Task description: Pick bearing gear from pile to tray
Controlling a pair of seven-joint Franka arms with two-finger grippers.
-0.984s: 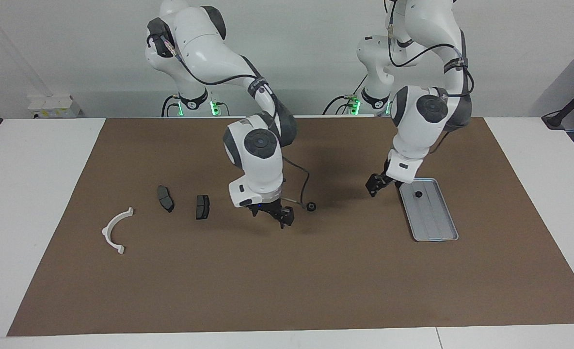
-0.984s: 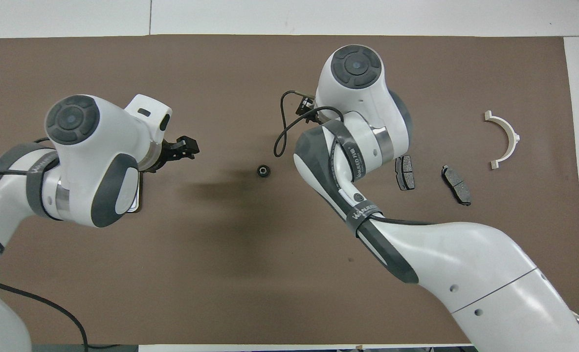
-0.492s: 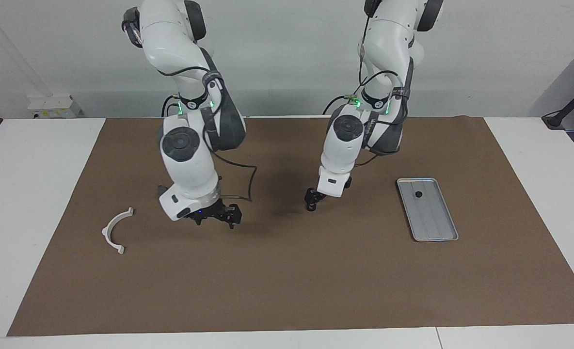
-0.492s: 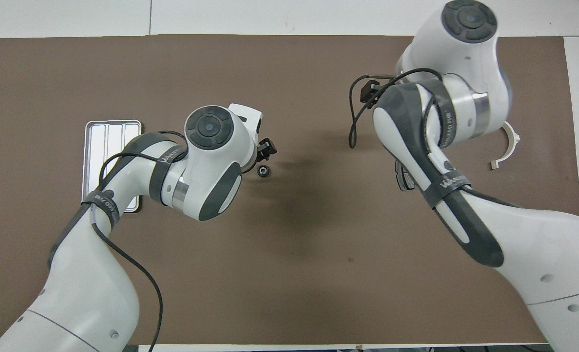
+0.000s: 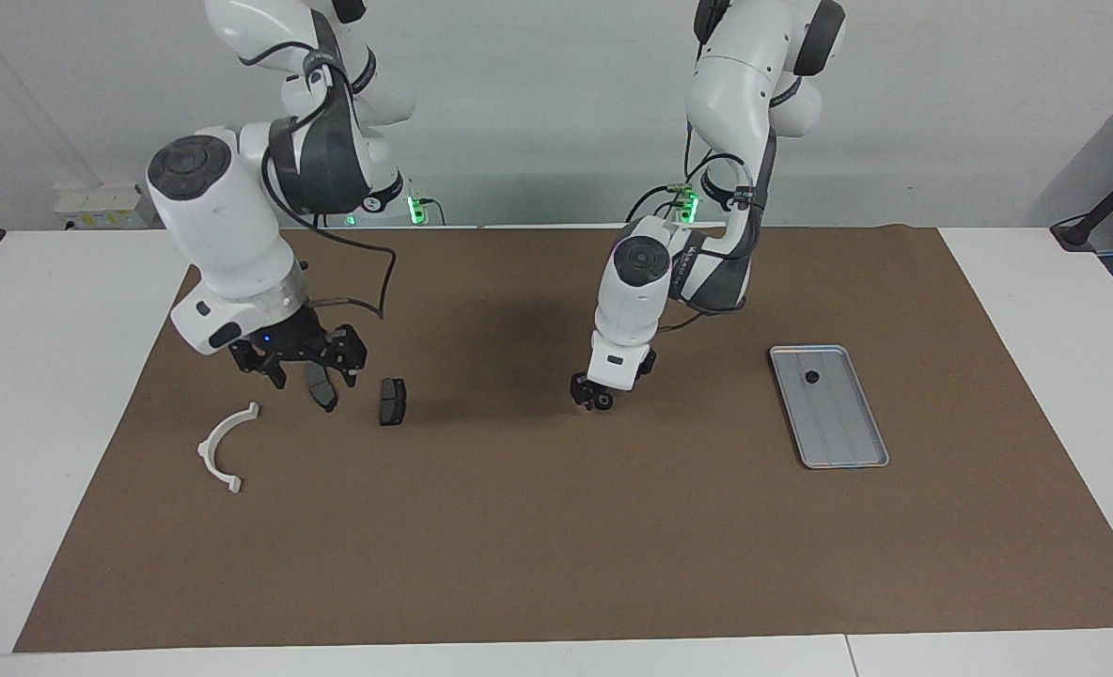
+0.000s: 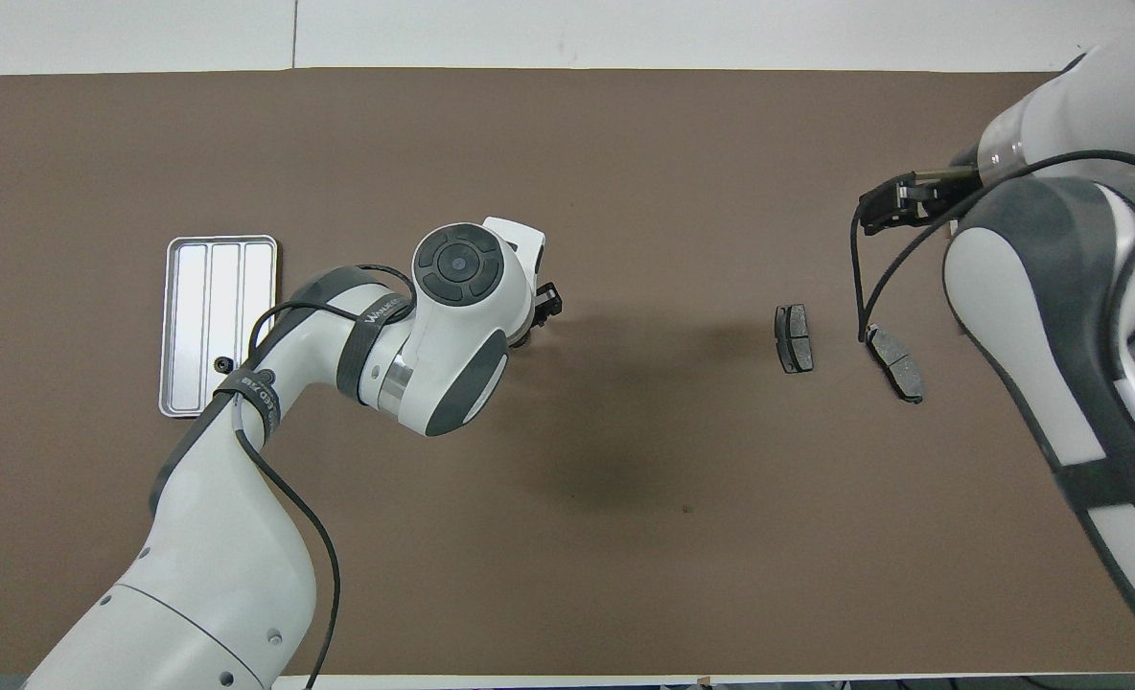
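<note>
— How many parts on the surface?
— Two dark brake pads (image 5: 392, 401) (image 5: 323, 396), one white curved bracket (image 5: 221, 449).
— And the rest?
— One metal tray (image 5: 843, 451). Two small black round pieces: one (image 5: 811, 377) in the tray, one (image 5: 603, 402) outside it.

We are in a robot lab: two white arms (image 5: 237, 226) stand bolted at the edge of a white worktop (image 5: 49, 376) covered by a brown mat (image 5: 556, 545), green status lights (image 5: 413, 209) glow at their bases, and a bare grey wall (image 5: 538, 103) rises above them.
</note>
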